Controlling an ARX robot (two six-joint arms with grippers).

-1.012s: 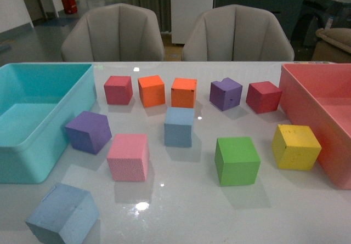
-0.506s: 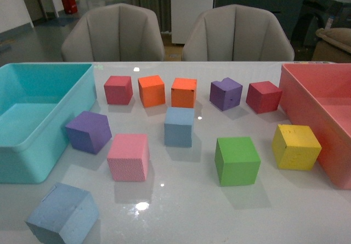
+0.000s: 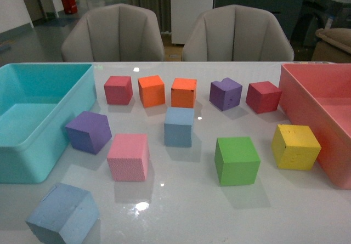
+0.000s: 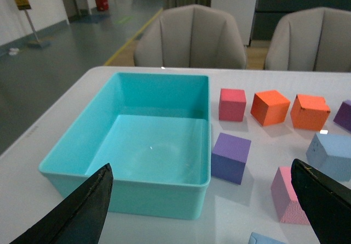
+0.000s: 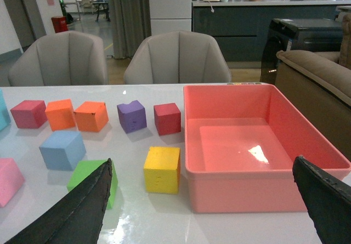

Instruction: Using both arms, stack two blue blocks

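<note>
One blue block [image 3: 179,126] sits near the middle of the white table, behind the pink cube [image 3: 128,156] and the green cube [image 3: 236,160]. The other blue block [image 3: 63,214] lies turned at the front left corner. Neither arm shows in the front view. My left gripper [image 4: 202,164] is open above the table's left side, facing the turquoise bin [image 4: 126,194]; the middle blue block [image 4: 332,155] is off to its side and a corner of the other blue block [image 4: 266,238] peeks in. My right gripper [image 5: 202,160] is open with nothing in it, and the blue block [image 5: 62,149] lies apart from it.
The turquoise bin [image 3: 33,145] stands at the left and a pink bin [image 3: 307,98] at the right. Red, orange and purple cubes form a back row [image 3: 184,92]. A purple cube [image 3: 88,131] and a yellow cube [image 3: 296,146] lie nearer. Two chairs stand behind the table.
</note>
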